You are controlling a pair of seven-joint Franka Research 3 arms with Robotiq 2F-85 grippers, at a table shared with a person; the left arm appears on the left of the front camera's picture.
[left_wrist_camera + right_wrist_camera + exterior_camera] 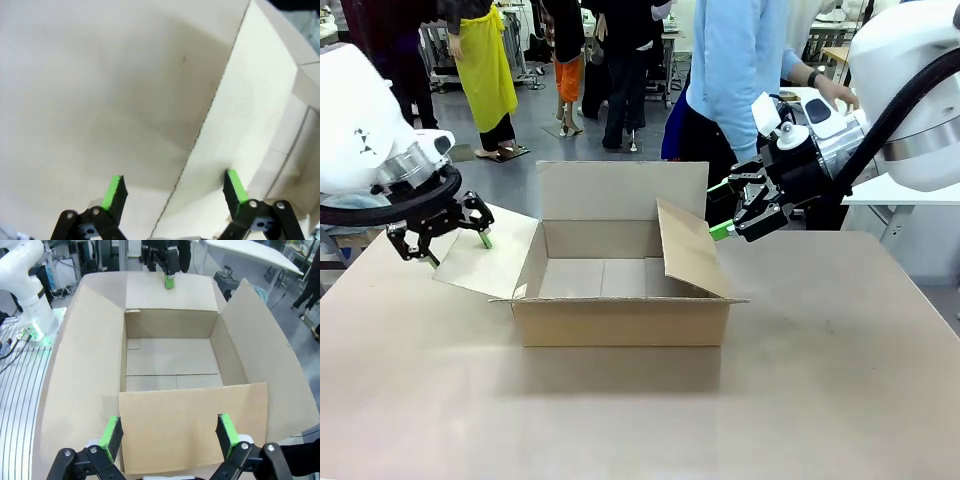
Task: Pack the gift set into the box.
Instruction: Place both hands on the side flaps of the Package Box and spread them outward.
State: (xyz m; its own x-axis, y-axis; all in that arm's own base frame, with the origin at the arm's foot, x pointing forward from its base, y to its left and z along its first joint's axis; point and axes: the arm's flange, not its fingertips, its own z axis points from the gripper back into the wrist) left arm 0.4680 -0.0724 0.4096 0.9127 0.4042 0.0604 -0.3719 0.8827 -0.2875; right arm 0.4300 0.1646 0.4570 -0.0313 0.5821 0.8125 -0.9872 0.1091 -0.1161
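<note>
While the box (620, 320) sits open at mid-table (820, 400), its floor (170, 362) is bare cardboard: nothing packed yet. Flap status: left flap (485, 262) folded outward and sloping down toward the table; far flap (620, 190) upright; right flap (692, 250) raised and leaning inward, over part of the opening.

Left gripper (460, 250) hovers at the outer end of the left flap, claw wide. In the left wrist view the flap's edge runs up between the two green pads (116, 192); contact cannot be told.

Right gripper (720, 208) hangs just beyond the right flap, claw also wide and holding nothing. In the right wrist view that flap's width lies between its fingers.

A person (740, 60) stands at the far side of the table.

Judgement: step in hand is preparing the box, i.e. getting the flaps clear of the opening; loading has not begun. The next move calls for the right gripper to take or press the leaning flap and swing it outward, while the left keeps its flap down. Watch for the light carton sliding if it is pushed from one side alone.
</note>
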